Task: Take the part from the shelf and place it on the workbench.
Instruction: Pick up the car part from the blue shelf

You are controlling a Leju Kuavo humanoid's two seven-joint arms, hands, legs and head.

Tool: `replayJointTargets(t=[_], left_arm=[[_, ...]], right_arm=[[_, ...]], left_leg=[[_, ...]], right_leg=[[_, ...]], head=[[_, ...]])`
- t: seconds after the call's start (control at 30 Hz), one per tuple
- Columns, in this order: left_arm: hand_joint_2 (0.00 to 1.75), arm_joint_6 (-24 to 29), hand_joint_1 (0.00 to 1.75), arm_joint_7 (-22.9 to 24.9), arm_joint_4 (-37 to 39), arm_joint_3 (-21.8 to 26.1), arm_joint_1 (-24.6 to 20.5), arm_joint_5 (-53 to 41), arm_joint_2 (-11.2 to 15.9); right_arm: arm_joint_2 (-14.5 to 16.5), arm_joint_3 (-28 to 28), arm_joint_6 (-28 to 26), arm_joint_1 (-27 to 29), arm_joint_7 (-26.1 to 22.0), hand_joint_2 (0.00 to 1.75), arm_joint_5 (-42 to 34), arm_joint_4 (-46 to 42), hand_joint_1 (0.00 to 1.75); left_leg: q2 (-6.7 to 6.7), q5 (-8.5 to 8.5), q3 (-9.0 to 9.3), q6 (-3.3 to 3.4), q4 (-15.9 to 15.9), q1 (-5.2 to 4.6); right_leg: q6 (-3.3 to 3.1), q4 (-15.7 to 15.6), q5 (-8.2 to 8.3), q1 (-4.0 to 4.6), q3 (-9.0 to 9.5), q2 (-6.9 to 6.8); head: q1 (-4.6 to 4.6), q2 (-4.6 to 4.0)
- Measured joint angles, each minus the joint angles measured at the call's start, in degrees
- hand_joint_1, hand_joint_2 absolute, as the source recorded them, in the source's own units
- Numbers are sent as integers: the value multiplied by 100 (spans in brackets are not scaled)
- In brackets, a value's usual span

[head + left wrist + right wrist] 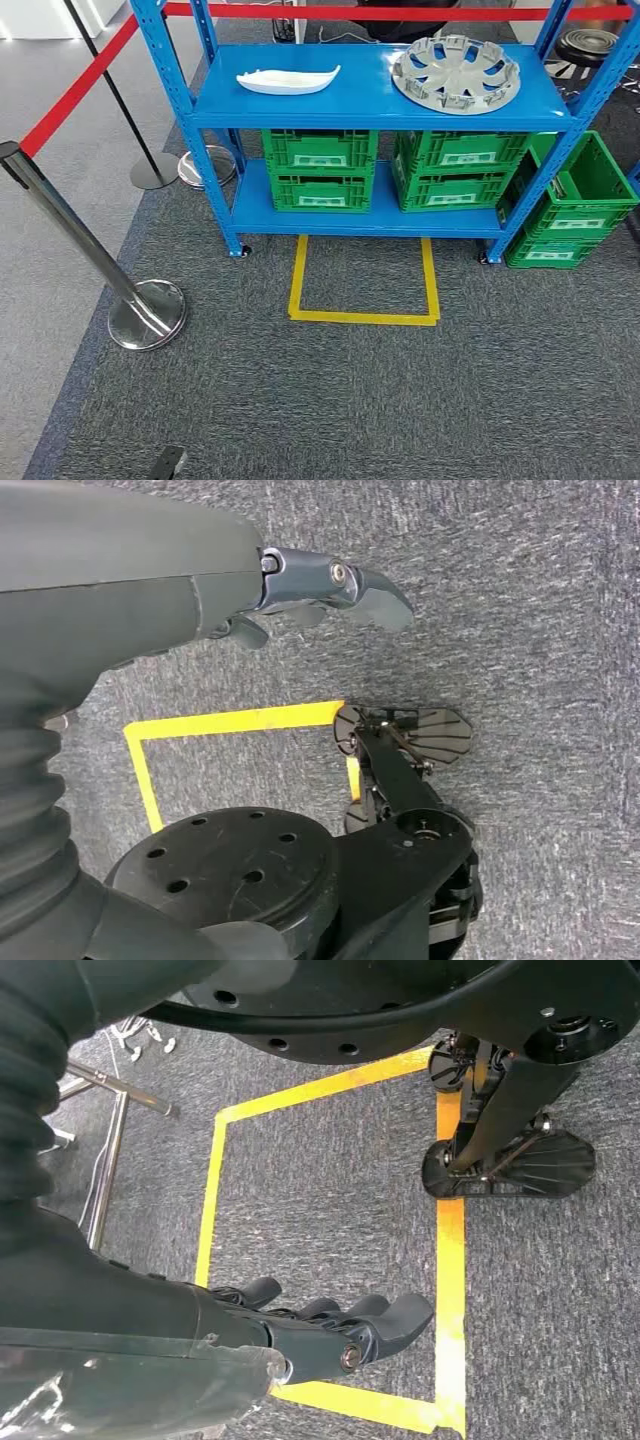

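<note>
Left wrist view has the left hand point(317, 595) reaching in from the left edge over grey carpet point(528, 600), its fingers stretched out loosely with nothing in them. Beneath it in the picture a strip of yellow tape point(226, 721) makes a corner on the carpet.

Right wrist view shows the right hand point(332, 1325) low in the frame, fingers extended side by side and likewise holding nothing, hanging over a yellow taped rectangle on the floor. Thin metal legs point(113, 1130) and some cables lie toward the upper left of that picture.

Head view looks down on a blue shelf rack point(377, 100) across the upper half of the frame. On its top board, toward the upper right, lies a round silver-grey wheel cover point(455, 73), flat. Left of it on the same board, well apart, lies a long white curved part point(288, 80). On the lower board stand green crates point(321, 170) in stacks, and more green crates sit on the floor at the right edge beside the rack. At the left edge a chrome stanchion point(113, 280) leans across, carrying a red belt point(75, 90).
</note>
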Motion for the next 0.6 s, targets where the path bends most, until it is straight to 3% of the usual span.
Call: replayJointTargets(t=[0.03, 0.13, 0.17, 0.27, 0.3, 0.43, 0.6], left_arm=[[175, 0, 0, 0, 0, 0, 0, 0, 0], [44, 0, 0, 0, 0, 2, -2, -5, 0], [0, 0, 0, -1, 1, 13, -6, -26, 0], [0, 0, 0, -28, 11, 136, -37, -236, -6], [0, 0, 0, -44, 19, 203, -54, -343, -10], [175, 0, 0, -119, 60, 506, -124, -802, -37], [175, 5, 0, -223, 115, 951, -219, -1421, -94]], right_arm=[[0, 0, 0, 0, 0, 175, 0, 1, 0], [0, -1, 0, -2, 0, 175, 5, 1, 0], [0, -9, 0, -5, -1, 131, 23, 1, 0], [3, -113, -5, -34, -14, 0, 200, 2, 0], [5, -173, -8, -49, -25, 0, 295, 2, 0], [35, -459, -25, -115, -80, 0, 716, 2, 0], [104, -903, -39, -207, -162, 0, 1258, 8, 0]], left_leg=[[0, 0, 0, 0, 0, 0], [0, 0, 0, 0, 0, 0], [0, 0, 0, 0, 0, 0], [0, 0, 0, 0, 0, 0], [0, 0, 0, 0, 0, 0], [0, 1, 1, 1, 0, 0], [0, 3, 1, 4, 1, 0]], right_leg=[[0, 0, 0, 0, 0, 0], [0, 0, 0, 0, 0, 0], [0, 0, 0, 0, 0, 0], [0, 0, 0, 0, 0, 0], [0, 0, 0, 0, 0, 0], [0, 0, 1, 0, 0, 0], [2, 0, 2, 0, 1, 0]], head=[[0, 0], [0, 0], [0, 0], [-1, 0], [-1, 0], [0, 0], [0, 0]])
